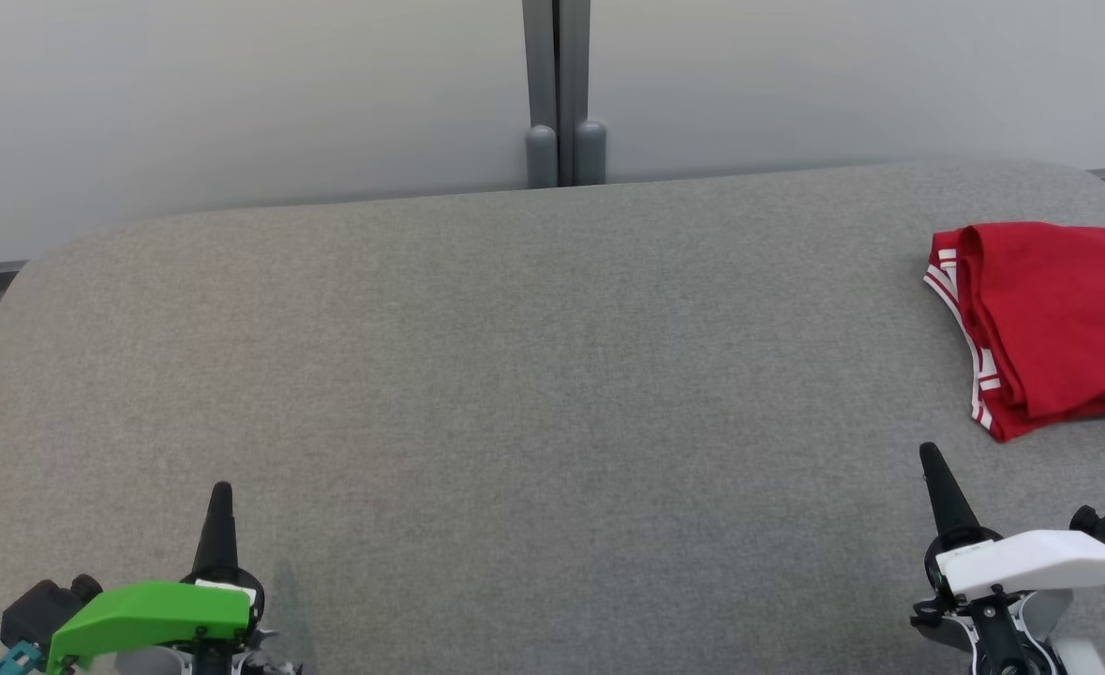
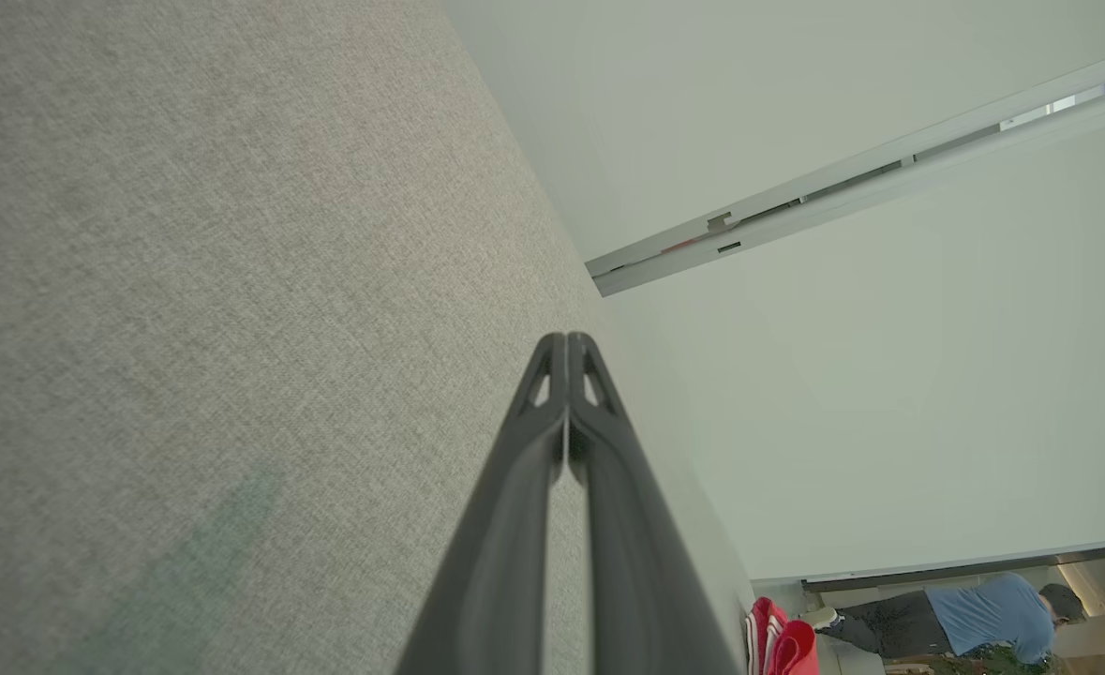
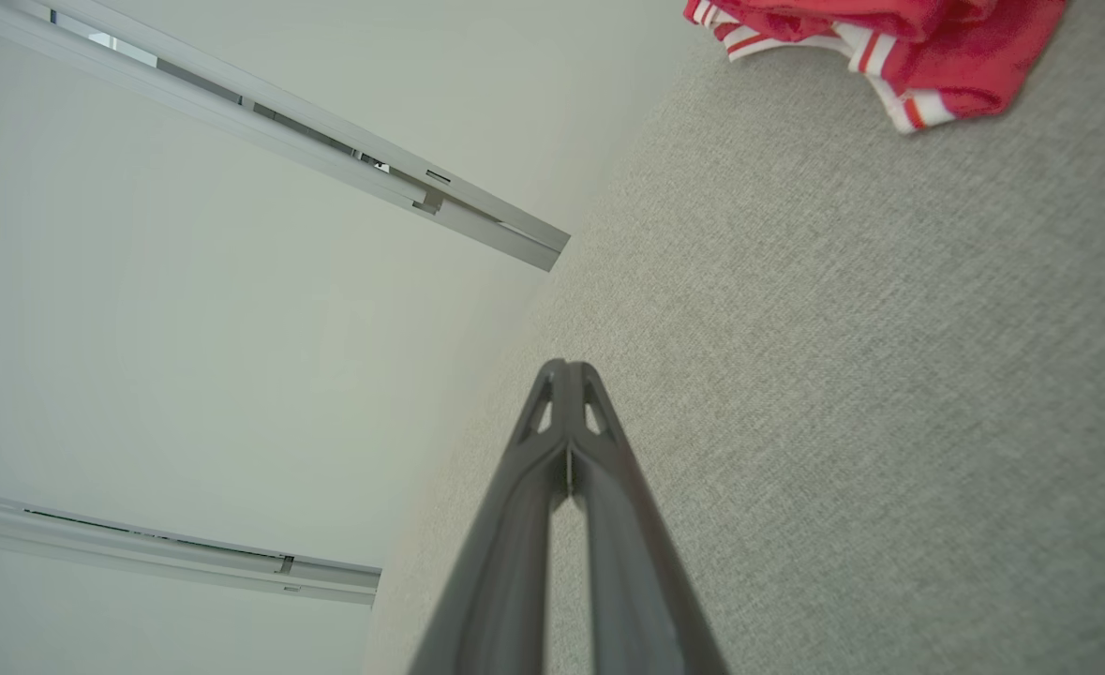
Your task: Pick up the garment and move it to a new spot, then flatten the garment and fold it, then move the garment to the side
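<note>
Well, the biggest thing here is the grey fabric-covered surface (image 1: 515, 356), broad and rounded at its far corners, which spreads out in front of the robot. Behind it stands a pale wall (image 1: 233, 94) with a grey post (image 1: 559, 94) running down the middle.

The garment (image 1: 1049, 319) is red with white striped trim. It lies in a loose folded bundle at the far right of the surface, and the right edge of the head view cuts it off. Neither arm is touching it.

The right gripper (image 1: 929, 457), under its white housing, sits at the near right. It is nearer the robot than the garment and apart from it, with its two dark fingers pressed together on nothing. The left gripper (image 1: 221, 489), under its green housing, sits at the near left, well away from the garment. Its fingers are also closed together and empty.

In the left wrist view, a person in a blue top (image 2: 983, 619) shows small at the bottom right corner, beyond the red cloth.
</note>
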### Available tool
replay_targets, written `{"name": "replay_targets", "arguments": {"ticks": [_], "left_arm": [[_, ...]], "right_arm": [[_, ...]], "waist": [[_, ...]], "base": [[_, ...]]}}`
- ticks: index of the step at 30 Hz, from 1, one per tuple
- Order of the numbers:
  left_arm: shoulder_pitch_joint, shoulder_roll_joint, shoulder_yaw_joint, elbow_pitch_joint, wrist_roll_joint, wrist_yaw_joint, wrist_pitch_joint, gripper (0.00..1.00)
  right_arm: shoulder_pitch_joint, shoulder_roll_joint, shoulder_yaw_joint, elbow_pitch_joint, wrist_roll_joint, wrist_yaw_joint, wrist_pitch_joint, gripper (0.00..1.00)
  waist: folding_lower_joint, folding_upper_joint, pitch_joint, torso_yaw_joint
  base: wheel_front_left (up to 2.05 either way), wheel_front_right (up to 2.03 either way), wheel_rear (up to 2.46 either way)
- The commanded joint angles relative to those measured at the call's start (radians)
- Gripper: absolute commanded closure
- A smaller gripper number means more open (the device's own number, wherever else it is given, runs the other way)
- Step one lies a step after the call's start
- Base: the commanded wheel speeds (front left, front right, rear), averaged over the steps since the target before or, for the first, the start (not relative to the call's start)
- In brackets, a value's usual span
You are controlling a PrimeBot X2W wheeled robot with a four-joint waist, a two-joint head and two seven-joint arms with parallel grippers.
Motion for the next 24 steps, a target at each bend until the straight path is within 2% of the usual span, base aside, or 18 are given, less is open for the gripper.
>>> {"name": "replay_targets", "arguments": {"ticks": [1, 24], "left_arm": [[-0.025, 0.005, 0.007, -0.012, -0.026, -0.004, 0.006, 1.00], [-0.049, 0.006, 0.034, -0.029, -0.208, -0.007, 0.062, 1.00]], "right_arm": [[-0.021, -0.006, -0.004, -0.014, 0.029, 0.000, 0.008, 1.00], [-0.032, -0.008, -0.020, -0.023, 0.238, 0.000, 0.062, 1.00]], "waist": [[0.0000, 0.0000, 0.000, 0.000], [0.0000, 0.0000, -0.001, 0.005]], "base": [[0.00, 0.00, 0.00], [0.00, 0.00, 0.00]]}}
